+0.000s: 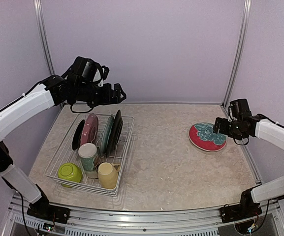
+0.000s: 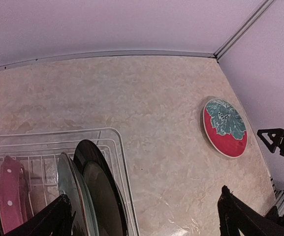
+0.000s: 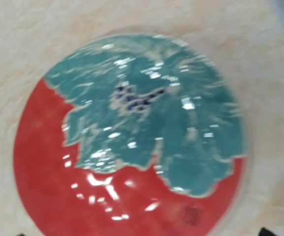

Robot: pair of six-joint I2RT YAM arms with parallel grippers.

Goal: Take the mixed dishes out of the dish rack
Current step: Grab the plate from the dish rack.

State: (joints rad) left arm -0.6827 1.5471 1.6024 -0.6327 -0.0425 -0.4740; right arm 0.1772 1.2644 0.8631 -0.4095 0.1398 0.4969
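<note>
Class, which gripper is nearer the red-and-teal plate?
Right. The right gripper hovers at the edge of the red-and-teal plate; the left gripper is far off, above the dish rack.

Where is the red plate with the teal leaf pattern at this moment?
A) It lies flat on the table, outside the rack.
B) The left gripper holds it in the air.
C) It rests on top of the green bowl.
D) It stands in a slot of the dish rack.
A: the red plate lies flat on the table, far to the right of the dish rack, and no gripper holds it.
</note>
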